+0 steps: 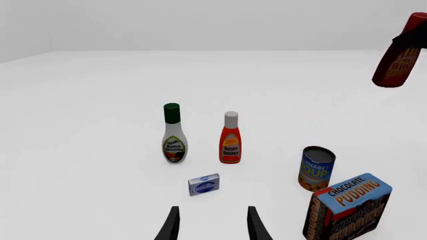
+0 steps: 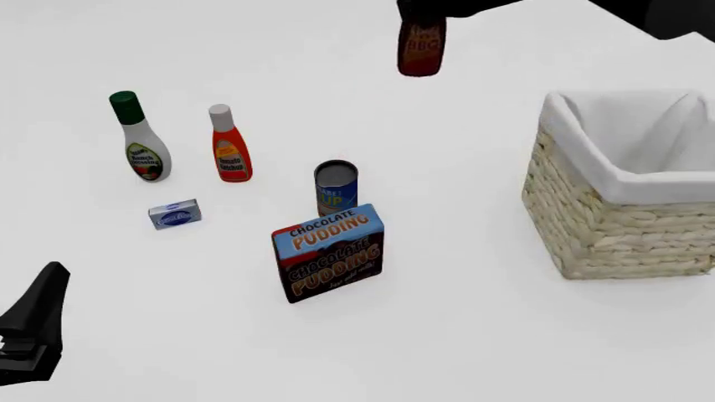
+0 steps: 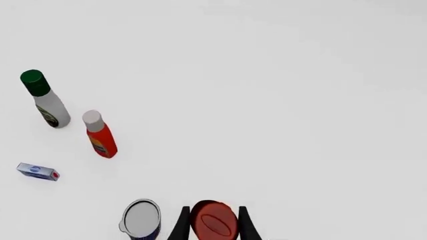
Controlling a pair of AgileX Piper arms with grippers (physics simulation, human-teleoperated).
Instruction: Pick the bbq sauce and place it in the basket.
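My right hand (image 3: pixel 212 222) was closed on the bbq sauce (image 2: pixel 421 46), its two fingers pressed against the bottle just below the red cap, and the bottle hung clear of the white worktop (image 2: pixel 447 318). Taking the basket (image 2: pixel 625 226) as the mark, the bottle was up in the air on the basket's left and farther back, not over its opening. The basket itself stood on the worktop with its white lining folded over the rim.

To the left of the basket, well apart from it, stood the soup can (image 2: pixel 335 188) with the chocolate pudding box (image 2: pixel 328 253) just in front of it. Farther left again were the ketchup bottle (image 2: pixel 230 144) and the ranch dressing bottle (image 2: pixel 140 138), both upright, and the small blue packet (image 2: pixel 176 214) lying flat nearer to me. Nothing stood between the held bottle and the basket.

My left hand (image 1: pixel 211 225) sat low, far left of the basket, its fingers spread with nothing between them.
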